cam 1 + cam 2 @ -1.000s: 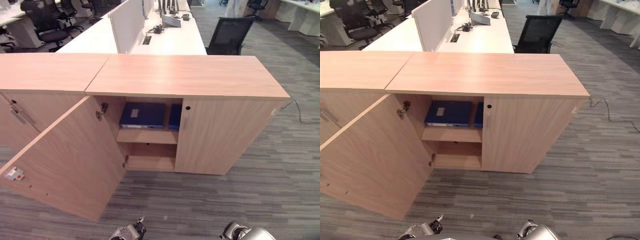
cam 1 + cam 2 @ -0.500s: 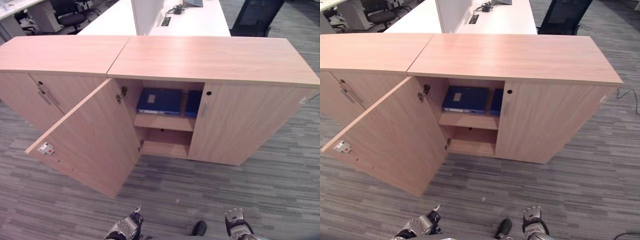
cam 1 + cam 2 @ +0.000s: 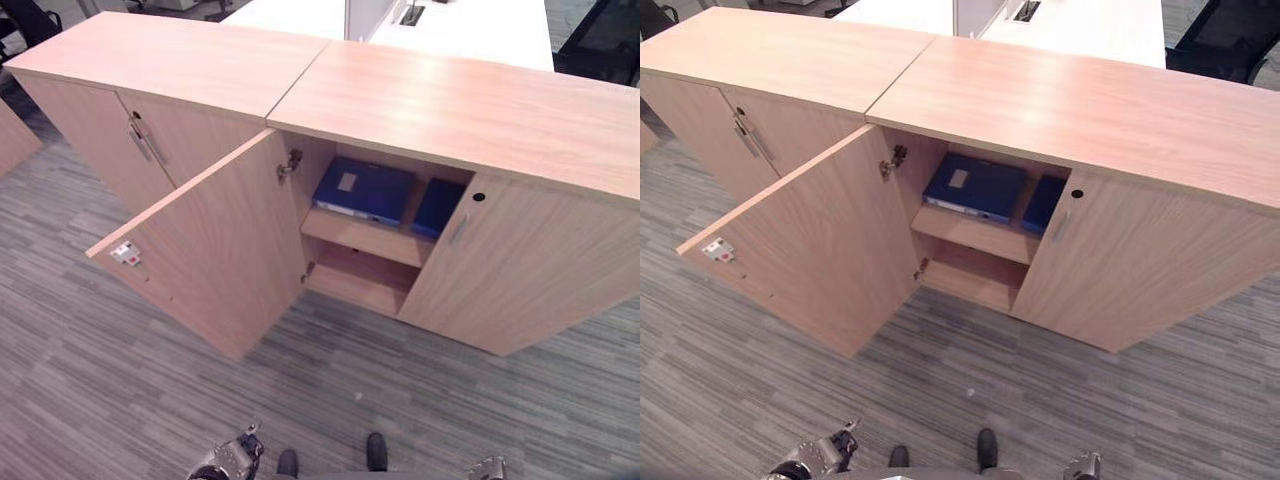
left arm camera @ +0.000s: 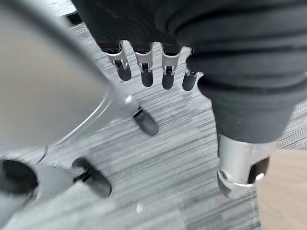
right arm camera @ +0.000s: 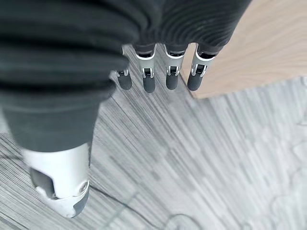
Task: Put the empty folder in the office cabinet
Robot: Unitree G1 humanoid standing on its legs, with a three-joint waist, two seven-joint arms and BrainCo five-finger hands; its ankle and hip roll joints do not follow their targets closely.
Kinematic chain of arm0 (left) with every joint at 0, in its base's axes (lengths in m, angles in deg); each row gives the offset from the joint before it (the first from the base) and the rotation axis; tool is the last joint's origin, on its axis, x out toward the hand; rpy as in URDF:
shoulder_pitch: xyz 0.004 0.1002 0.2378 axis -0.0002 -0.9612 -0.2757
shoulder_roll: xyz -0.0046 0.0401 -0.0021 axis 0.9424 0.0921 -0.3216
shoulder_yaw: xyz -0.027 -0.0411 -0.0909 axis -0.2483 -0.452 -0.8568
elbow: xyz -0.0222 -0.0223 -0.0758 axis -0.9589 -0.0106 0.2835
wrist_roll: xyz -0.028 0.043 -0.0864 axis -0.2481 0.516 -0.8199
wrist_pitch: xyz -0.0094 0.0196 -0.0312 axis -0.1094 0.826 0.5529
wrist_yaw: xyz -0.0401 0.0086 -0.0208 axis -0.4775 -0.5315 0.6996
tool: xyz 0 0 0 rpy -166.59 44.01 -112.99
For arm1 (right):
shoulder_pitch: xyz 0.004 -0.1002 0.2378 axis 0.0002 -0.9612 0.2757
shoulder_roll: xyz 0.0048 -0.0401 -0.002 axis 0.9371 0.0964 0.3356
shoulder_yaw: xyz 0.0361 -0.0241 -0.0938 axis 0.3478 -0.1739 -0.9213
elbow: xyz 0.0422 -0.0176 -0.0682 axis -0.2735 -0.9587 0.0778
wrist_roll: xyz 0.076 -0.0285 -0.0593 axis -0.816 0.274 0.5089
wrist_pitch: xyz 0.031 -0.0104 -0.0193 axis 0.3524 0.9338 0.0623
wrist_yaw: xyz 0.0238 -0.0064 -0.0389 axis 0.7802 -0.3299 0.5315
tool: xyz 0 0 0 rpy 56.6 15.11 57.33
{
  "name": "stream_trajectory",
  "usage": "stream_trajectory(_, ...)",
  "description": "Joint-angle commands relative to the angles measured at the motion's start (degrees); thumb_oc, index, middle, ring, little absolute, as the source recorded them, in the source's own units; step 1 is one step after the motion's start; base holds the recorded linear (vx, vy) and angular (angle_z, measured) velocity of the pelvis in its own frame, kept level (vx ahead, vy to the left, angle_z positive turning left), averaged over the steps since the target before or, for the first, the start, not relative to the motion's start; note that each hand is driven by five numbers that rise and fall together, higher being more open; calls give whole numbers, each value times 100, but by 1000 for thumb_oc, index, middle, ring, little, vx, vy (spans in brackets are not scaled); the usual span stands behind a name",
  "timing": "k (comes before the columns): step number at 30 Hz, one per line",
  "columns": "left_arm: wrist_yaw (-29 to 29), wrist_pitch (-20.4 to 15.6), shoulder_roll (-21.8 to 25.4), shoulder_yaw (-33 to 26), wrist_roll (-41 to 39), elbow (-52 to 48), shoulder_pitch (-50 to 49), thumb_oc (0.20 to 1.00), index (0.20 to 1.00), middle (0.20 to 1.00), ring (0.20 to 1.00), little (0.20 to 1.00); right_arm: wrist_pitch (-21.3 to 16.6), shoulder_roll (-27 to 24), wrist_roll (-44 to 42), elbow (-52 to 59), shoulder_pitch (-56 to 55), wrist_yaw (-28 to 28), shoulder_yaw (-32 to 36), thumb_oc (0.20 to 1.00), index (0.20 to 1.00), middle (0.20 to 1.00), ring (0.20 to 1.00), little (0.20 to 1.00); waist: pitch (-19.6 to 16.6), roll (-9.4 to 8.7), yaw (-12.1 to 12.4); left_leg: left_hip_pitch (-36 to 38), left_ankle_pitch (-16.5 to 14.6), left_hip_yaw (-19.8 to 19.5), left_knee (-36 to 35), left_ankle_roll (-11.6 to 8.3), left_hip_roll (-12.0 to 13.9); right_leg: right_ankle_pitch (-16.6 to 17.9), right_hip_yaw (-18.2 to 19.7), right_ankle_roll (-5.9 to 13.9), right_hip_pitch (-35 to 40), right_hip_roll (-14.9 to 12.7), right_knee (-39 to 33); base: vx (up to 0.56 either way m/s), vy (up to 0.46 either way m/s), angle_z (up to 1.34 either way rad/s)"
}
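Observation:
The wooden office cabinet (image 3: 470, 110) stands ahead with its left door (image 3: 215, 250) swung wide open and its right door (image 3: 520, 275) closed. A blue folder (image 3: 362, 190) lies flat on the upper shelf, and a second blue folder (image 3: 438, 207) sits beside it, partly behind the closed door. My left hand (image 3: 230, 462) hangs low near the carpet, well short of the cabinet, fingers (image 4: 147, 72) straight and holding nothing. My right hand (image 3: 488, 468) is at the bottom edge, fingers (image 5: 149, 79) also straight and empty.
The lower shelf (image 3: 360, 285) holds nothing that I can see. A second cabinet (image 3: 140, 140) with closed doors adjoins on the left. The open door juts out over the grey carpet. A white desk (image 3: 480, 20) and a black chair (image 3: 610, 40) stand behind.
The camera has turned and tipped down, so the cabinet now sits further right in the picture. Both hands still show at the bottom edge. The folders and the doors have not moved.

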Motion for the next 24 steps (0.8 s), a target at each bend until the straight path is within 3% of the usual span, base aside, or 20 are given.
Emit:
stream_trajectory(1,-163,42,-21,-125,-14,-39,38,1000,1000,1000,1000,1000,375,153,116,-309,91,-219,16,1000,1000,1000,1000,1000,-307,-54,49,-288,125,-140,-14,512,-882,-439,93,-149,59,84,9,72,-118,3)
stream_trajectory(10,-521,161,279,-310,-51,-347,-111,1000,1000,1000,1000,1000,658,268,-153,-231,-174,-287,427,1000,1000,1000,1000,1000,-372,-125,130,-72,57,-272,-14,417,-774,-574,-84,-336,354,182,9,62,-102,9)
stream_trajectory(12,-552,207,381,-325,-34,-315,-63,1000,1000,1000,1000,1000,692,365,-142,-165,-8,-83,408,1000,1000,1000,1000,1000,-391,-139,154,-36,37,-285,-14,397,-754,-583,-93,-365,385,195,9,46,-79,5)
stream_trajectory(13,-679,303,624,-386,55,-476,-62,1000,1000,1000,1000,1000,641,412,-35,110,181,401,420,1000,1000,1000,1000,1000,-439,-181,214,37,-14,-310,-14,360,-718,-618,-99,-425,438,234,9,51,-87,4)
stream_trajectory(14,-685,314,635,-389,54,-485,-61,1000,1000,1000,1000,1000,647,401,11,158,189,470,425,1000,1000,1000,1000,1000,-427,-189,213,48,-19,-308,-14,356,-715,-622,-97,-430,448,238,9,74,-128,2)
stream_trajectory(16,-873,497,920,-431,190,-756,32,1000,1000,1000,1000,1000,614,262,52,715,221,748,445,1000,1000,1000,1000,1000,-433,-237,237,172,-61,-312,-14,284,-657,-660,-99,-514,502,269,9,32,-136,6)
stream_trajectory(17,-1112,826,1123,-432,361,-1240,207,1000,1000,1000,1000,1000,560,-4,220,1435,277,1148,455,1000,1000,1000,1000,1000,-313,-345,257,-19,-271,-217,522,159,-620,-698,-187,-580,566,198,9,-6,-179,10)
stream_trajectory(19,-1271,1148,1417,-564,670,-1684,254,1000,1000,1000,1000,1000,515,-262,445,2063,284,1558,511,1000,1000,1000,1000,1000,-267,-419,262,-253,-567,-45,1084,58,-568,-717,-292,-621,603,154,9,-47,-139,25)
stream_trajectory(22,-1460,1573,1731,-865,1116,-2331,212,1000,1000,1000,1000,1000,619,-620,587,2564,-356,1308,642,1000,1000,1000,1000,1000,-239,-452,256,-480,-618,14,1506,-25,-449,-705,-277,-654,611,193,9,-22,-54,40)
stream_trajectory(24,-1569,1803,2032,-1052,1442,-2828,245,1000,1000,1000,1000,1000,638,-636,750,2712,-410,1470,691,1000,1000,1000,1000,1000,-221,-493,335,-626,-500,-151,1542,-78,-325,-714,-229,-668,586,202,9,-2,-11,4)
